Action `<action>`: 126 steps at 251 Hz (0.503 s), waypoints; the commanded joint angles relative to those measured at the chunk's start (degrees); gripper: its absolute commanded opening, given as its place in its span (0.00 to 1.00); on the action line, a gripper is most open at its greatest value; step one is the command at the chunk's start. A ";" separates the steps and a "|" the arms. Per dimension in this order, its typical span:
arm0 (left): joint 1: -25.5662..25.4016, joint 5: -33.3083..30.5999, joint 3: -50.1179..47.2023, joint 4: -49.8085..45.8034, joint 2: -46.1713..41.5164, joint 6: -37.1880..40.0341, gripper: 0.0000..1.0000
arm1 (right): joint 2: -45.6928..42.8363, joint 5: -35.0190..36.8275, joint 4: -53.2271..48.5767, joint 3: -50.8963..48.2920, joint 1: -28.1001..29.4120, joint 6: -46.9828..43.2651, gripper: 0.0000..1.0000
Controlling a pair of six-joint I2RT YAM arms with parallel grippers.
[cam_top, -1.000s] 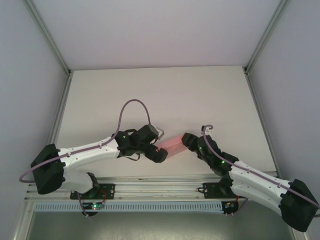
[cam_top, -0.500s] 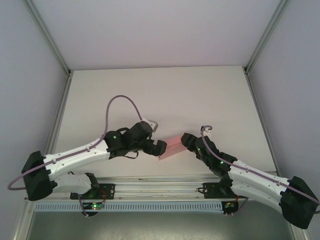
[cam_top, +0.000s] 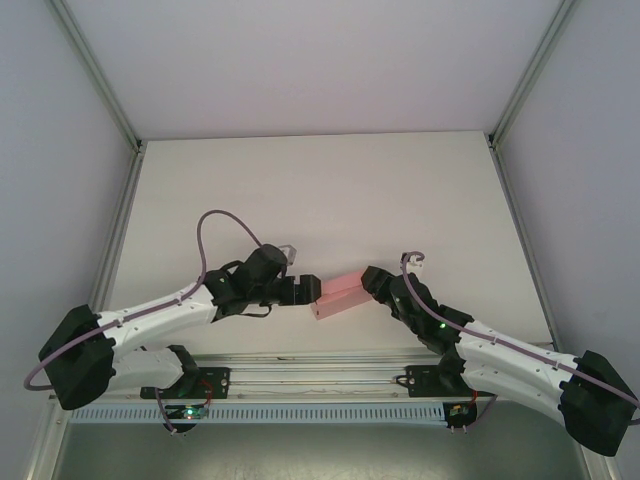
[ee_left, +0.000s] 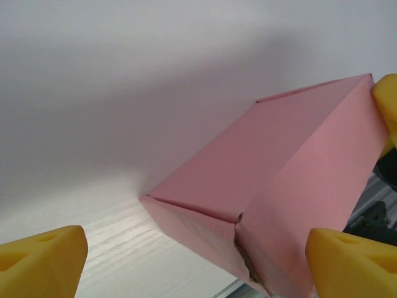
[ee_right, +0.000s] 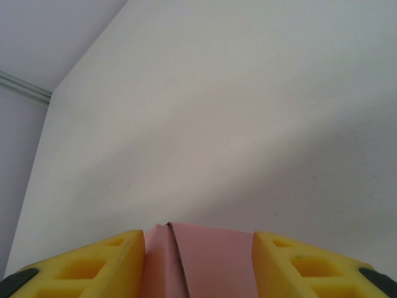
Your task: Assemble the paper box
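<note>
- So we're seeing the right gripper (ee_right: pixel 198 264) pinching one end of the pink paper box (cam_top: pixel 336 294) near the front edge of the table (cam_top: pixel 330 190).
- We're seeing the left gripper (cam_top: pixel 306 291) spreading wide, fingers (ee_left: pixel 43 261) straddling the other end.

Paper box (ee_right: pixel 214 264) held in the right claw (ee_right: pixel 198 256)
The pink paper box is clamped between the two yellow fingers (ee_right: pixel 93 267), and a ragged seam is seen along its top face beside the left finger. The white table (ee_right: pixel 248 124) is spread out beyond, bordered at upper left by a grey wall (ee_right: pixel 49 31).
</note>
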 commanded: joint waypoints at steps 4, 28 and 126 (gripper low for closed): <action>0.40 3.48 -2.09 6.95 1.63 -2.25 0.86 | 2.70 -1.71 -15.78 -4.66 0.96 -0.97 0.48; 0.38 4.58 -3.40 7.54 2.94 -2.32 0.74 | 2.77 -1.73 -15.74 -4.80 0.93 -0.76 0.48; 0.62 4.18 -11.54 15.22 6.33 -5.26 0.44 | 3.93 -2.04 -14.43 -5.44 0.79 -1.47 0.47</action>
